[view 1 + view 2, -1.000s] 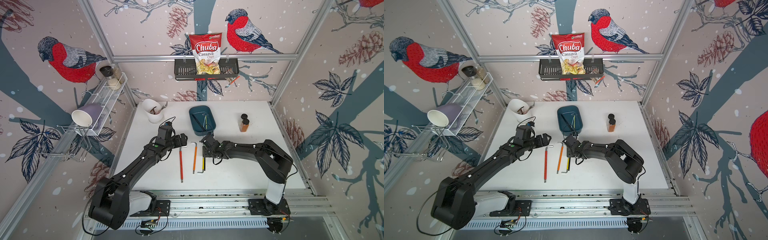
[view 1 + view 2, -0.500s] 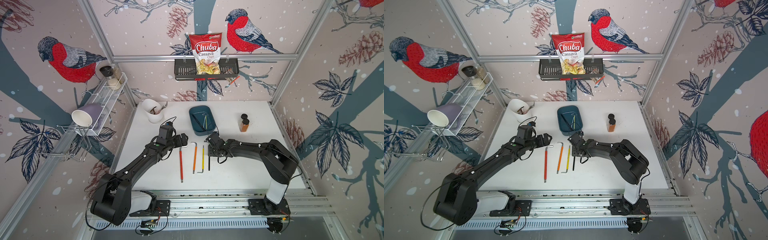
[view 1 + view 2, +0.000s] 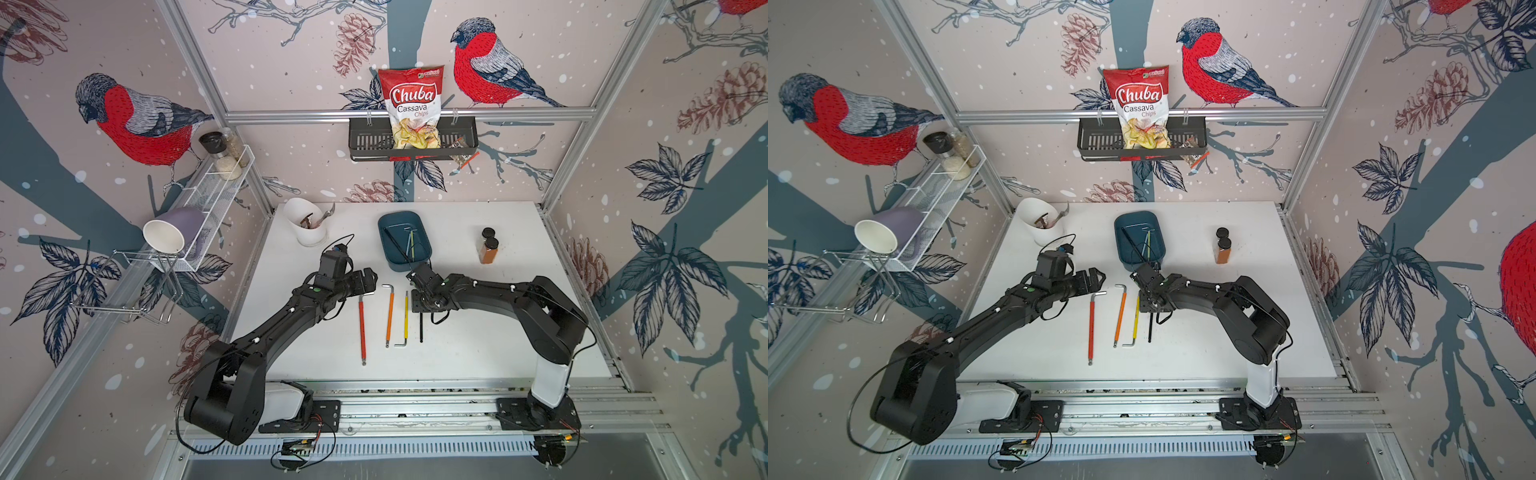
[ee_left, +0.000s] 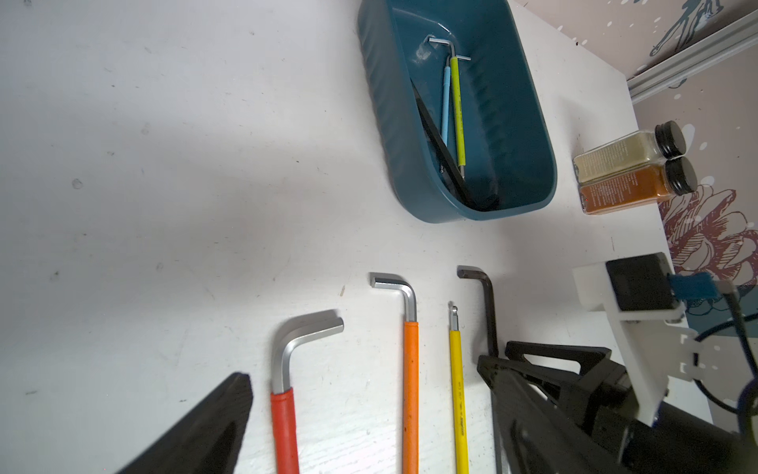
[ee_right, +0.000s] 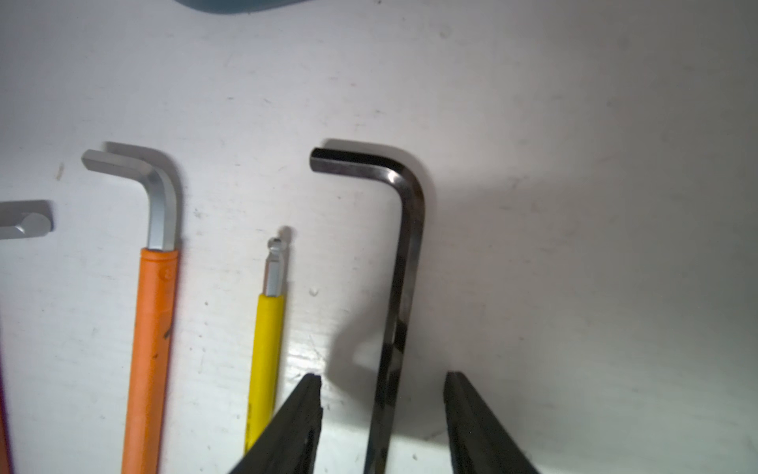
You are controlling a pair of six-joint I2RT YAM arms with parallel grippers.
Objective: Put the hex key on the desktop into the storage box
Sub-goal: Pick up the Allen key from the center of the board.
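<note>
Now the right gripper [image 5: 382,376] is down at the surface [image 5: 574,205] — jaws apart, one either side of the black hex key [image 5: 404,246], not touching it. Just beyond lies the storage box [image 4: 385,135]; the left gripper [image 3: 371,281] hovers, jaws spread, beside the red-handled key [image 3: 362,324].

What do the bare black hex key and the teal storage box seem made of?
Black hex key: likely steel with a dark glossy finish; bright glints show along its bend and shaft.
Storage box: probably moulded plastic, satin teal; uniform colour, rounded corners, soft sheen.
</note>
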